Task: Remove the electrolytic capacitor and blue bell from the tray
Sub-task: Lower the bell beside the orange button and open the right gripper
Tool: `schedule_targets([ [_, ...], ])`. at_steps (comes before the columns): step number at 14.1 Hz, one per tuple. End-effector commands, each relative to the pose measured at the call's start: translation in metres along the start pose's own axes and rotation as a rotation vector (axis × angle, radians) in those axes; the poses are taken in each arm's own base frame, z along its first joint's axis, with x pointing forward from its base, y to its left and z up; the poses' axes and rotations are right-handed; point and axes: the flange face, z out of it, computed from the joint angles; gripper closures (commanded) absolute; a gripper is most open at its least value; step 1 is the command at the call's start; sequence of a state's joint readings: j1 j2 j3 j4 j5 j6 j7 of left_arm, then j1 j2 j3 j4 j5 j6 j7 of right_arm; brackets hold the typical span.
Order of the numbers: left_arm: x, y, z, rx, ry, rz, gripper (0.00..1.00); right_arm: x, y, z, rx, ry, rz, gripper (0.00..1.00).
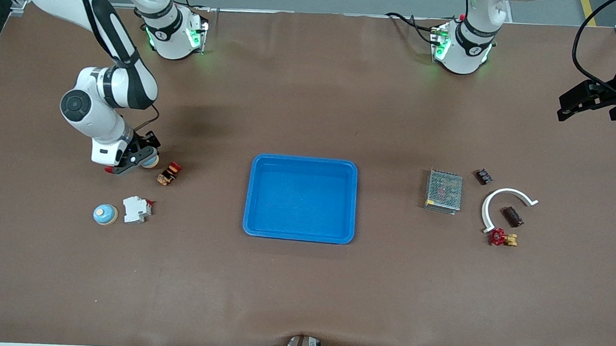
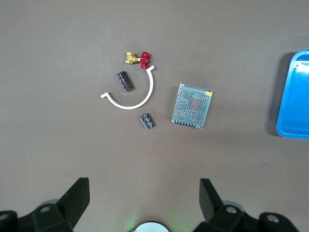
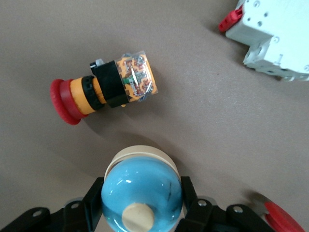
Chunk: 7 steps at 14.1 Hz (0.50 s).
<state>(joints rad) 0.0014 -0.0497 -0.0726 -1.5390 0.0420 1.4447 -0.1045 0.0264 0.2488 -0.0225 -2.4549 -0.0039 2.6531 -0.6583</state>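
At the right arm's end of the table the right gripper (image 1: 136, 161) is low over the brown table (image 1: 301, 290), its fingers (image 3: 189, 197) clenched on a blue bell (image 3: 141, 192) with a cream button and cream base. Whether that bell rests on the table or hangs just above it I cannot tell. Just beside the gripper, toward the tray, lies a red push-button switch (image 1: 169, 173) with an orange and black body. Nearer the front camera than the gripper sit a second blue bell (image 1: 105, 214) and, touching or almost touching it, a white circuit breaker (image 1: 137, 209) with a red lever.

In the middle stands the blue tray (image 1: 259, 197), with nothing in it.

Toward the left arm's end, well apart from either gripper, a metal-mesh power supply (image 1: 444, 191) lies flat. Past it is a small dark capacitor (image 1: 482, 177), then a white curved clip (image 1: 502, 196) with a second, longer dark capacitor (image 1: 512, 216) lying inside its arc. A red-handled brass valve (image 1: 502, 238) sits at one end of the arc.

The left gripper (image 1: 585, 101) waits up in the air at the table's edge, at the left arm's end. It is released and holds nothing; in the left wrist view its fingers (image 2: 77, 200) stand wide apart over these parts.
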Motion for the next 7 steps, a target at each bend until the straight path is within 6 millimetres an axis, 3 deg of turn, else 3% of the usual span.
schedule_targets([
  [1, -0.007, -0.002, -0.008, -0.022, 0.005, 0.013, 0.00, -0.003, -0.003, 0.005, -0.013, 0.009, -0.020, 0.64],
  [7, -0.009, -0.001, -0.010, -0.023, 0.008, 0.016, 0.00, -0.004, -0.002, 0.015, -0.014, 0.010, -0.019, 0.62],
])
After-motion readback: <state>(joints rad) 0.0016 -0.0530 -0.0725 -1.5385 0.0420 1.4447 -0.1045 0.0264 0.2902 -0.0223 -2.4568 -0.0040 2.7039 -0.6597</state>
